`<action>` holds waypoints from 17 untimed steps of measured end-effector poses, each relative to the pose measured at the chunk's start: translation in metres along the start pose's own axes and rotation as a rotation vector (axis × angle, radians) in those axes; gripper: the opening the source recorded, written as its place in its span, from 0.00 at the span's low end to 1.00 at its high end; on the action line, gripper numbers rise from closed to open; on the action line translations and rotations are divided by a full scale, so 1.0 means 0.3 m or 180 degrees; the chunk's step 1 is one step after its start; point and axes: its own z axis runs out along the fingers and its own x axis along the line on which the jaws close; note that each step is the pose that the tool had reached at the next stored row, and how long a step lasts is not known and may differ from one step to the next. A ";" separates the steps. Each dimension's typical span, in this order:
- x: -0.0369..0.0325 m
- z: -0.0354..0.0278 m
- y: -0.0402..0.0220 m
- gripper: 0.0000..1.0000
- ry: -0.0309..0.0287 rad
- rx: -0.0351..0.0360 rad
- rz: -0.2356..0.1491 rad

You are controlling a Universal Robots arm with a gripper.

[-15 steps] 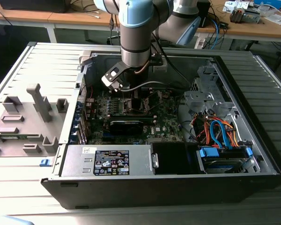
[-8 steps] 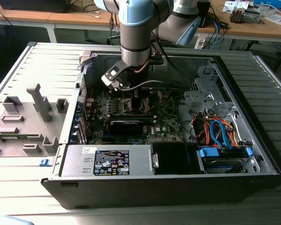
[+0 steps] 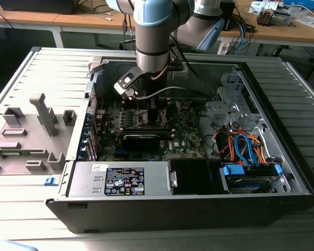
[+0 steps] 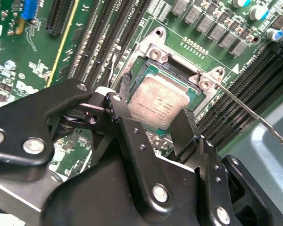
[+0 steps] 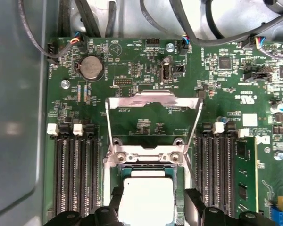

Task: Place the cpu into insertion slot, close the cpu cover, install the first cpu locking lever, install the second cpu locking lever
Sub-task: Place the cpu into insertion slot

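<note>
Motherboard, gripper straddling cpu, cpu cover open

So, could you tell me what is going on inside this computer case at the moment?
A robot arm hangs over the open computer case, with its gripper down at the cpu, which lies at the insertion slot. Whether it is gripping the chip, I cannot tell. The cpu cover is swung open, and a locking lever sticks out free, so nothing is closed yet.
</note>
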 end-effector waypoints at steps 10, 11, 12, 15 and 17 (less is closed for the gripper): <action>-0.001 -0.044 0.002 0.60 0.0022 0.0000 0.0001; -0.001 -0.044 0.003 0.60 0.0050 0.0002 0.0002; 0.000 -0.044 0.005 0.47 0.0075 0.0004 0.0003; 0.003 -0.044 0.007 0.35 0.0125 0.0010 0.0002; 0.003 -0.043 0.012 0.29 0.0136 0.0017 -0.0009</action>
